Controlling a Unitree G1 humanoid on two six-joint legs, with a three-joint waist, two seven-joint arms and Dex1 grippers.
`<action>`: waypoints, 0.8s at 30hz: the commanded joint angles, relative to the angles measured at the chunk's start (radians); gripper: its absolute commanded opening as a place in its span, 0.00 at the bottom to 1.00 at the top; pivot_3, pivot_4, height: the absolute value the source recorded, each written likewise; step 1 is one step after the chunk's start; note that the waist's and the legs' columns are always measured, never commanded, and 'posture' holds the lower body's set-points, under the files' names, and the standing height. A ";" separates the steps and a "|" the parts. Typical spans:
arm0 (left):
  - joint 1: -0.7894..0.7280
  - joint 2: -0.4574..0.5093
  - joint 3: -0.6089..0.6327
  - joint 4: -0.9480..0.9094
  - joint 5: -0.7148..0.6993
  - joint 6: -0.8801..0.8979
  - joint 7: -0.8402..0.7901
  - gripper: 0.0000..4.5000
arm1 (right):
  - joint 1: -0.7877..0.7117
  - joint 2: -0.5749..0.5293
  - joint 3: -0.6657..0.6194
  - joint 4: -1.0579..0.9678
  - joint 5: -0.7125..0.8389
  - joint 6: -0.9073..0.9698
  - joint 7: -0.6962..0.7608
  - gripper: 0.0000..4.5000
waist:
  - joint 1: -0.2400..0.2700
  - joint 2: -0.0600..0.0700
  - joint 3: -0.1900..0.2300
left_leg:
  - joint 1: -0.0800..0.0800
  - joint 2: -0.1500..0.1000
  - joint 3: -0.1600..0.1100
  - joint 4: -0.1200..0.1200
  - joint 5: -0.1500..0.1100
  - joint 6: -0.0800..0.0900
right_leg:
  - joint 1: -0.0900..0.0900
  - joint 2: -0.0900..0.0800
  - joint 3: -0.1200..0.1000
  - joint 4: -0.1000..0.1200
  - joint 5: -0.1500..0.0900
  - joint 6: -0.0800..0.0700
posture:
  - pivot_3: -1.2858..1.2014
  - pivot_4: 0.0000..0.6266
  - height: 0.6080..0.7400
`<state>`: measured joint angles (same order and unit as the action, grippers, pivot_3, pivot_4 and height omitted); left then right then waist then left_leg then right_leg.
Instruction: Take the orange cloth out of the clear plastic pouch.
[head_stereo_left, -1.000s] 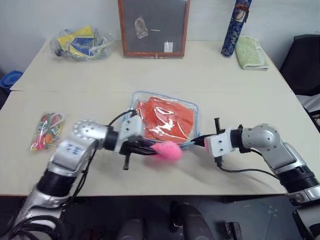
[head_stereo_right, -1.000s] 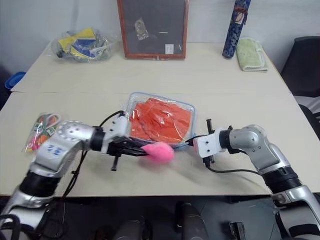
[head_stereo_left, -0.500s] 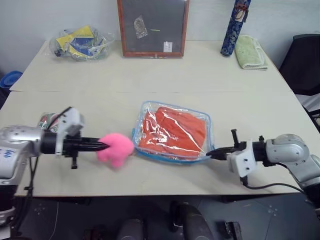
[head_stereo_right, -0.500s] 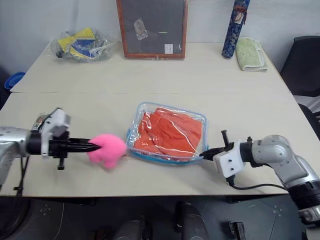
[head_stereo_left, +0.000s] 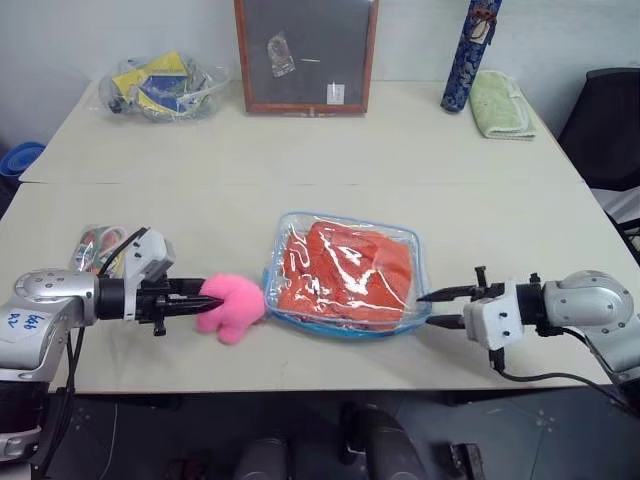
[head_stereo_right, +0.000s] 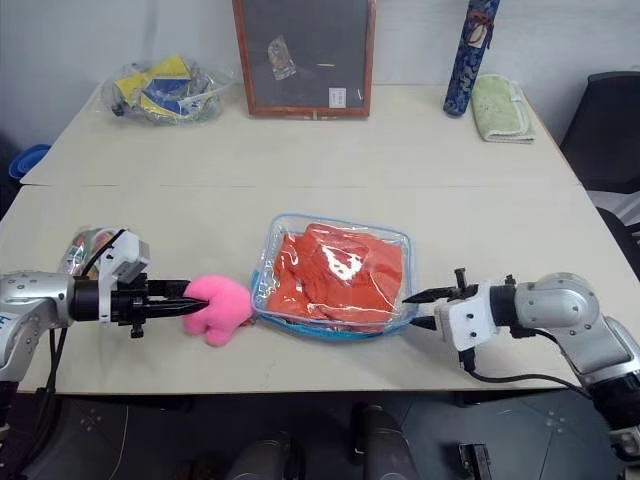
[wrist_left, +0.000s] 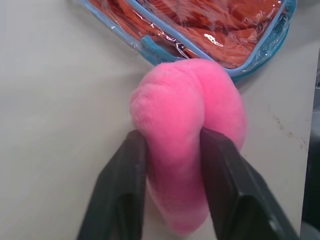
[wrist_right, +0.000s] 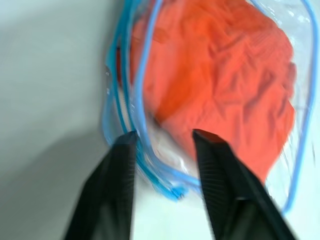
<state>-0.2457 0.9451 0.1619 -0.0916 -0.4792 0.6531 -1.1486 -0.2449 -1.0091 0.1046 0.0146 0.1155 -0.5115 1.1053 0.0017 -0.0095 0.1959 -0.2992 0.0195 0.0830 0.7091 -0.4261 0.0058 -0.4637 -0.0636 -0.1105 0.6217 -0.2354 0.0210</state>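
Observation:
The clear plastic pouch (head_stereo_left: 350, 329) with blue zipper edging lies flat at the table's front middle, and the wrinkled orange cloth (head_stereo_left: 345, 275) is inside it. My right gripper (head_stereo_left: 432, 308) is at the pouch's right edge. It is open, and in the right wrist view the blue edging (wrist_right: 135, 125) runs between its fingers. To the left of the pouch a pink plush heart (head_stereo_left: 235, 305) rests on the table. My left gripper (head_stereo_left: 203, 298) is open, with one finger (wrist_left: 125, 175) on each side of the plush.
At the back stand a framed blackboard (head_stereo_left: 305, 55), a wrinkly clear bag of yellow and blue items (head_stereo_left: 160, 85), a dark blue tube (head_stereo_left: 470, 50) and a pale green towel (head_stereo_left: 500, 105). A small packet of colourful bits (head_stereo_left: 95, 245) lies by my left arm. A black chair (head_stereo_left: 610, 120) stands at the right.
My left gripper carried the pink plush from the pouch's mouth out to the left, then opened. My right gripper drew back to the right with the pouch's edge and has opened too.

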 joint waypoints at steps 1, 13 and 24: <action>0.045 0.038 0.053 -0.018 -0.040 -0.005 -0.053 0.69 | 0.076 -0.028 -0.109 -0.086 0.043 0.061 -0.039 0.70 | 0.000 0.000 0.000 | 0.000 0.000 0.000 0.000 0.000 0.000 | 0.000 0.000 0.000 0.000 0.000 0.000 | 0.52 0.24 1.00; -0.315 0.116 0.058 0.139 -0.087 0.038 -0.092 0.96 | 0.474 0.028 -0.417 -0.688 0.559 0.799 -0.239 1.00 | 0.023 0.000 0.000 | 0.001 0.000 -0.001 0.000 -0.001 0.000 | 0.001 0.001 0.000 0.000 0.000 0.000 | 0.52 0.24 1.00; -0.403 -0.040 -0.425 0.035 0.396 -0.633 -0.141 0.96 | 0.430 0.082 -0.367 -0.849 0.633 0.991 -0.398 1.00 | 0.020 -0.001 0.000 | -0.001 -0.001 0.007 -0.003 -0.001 0.000 | 0.001 0.004 0.005 -0.001 0.001 0.001 | 0.52 0.24 1.00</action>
<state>-0.6428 0.8997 -0.2593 -0.0796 -0.1509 0.1198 -1.3055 0.1821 -0.9353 -0.2646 -0.7930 0.7555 0.4792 0.7190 0.0214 -0.0100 0.1959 -0.2990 0.0183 0.0904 0.7057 -0.4271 0.0054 -0.4623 -0.0595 -0.1044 0.6207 -0.2350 0.0218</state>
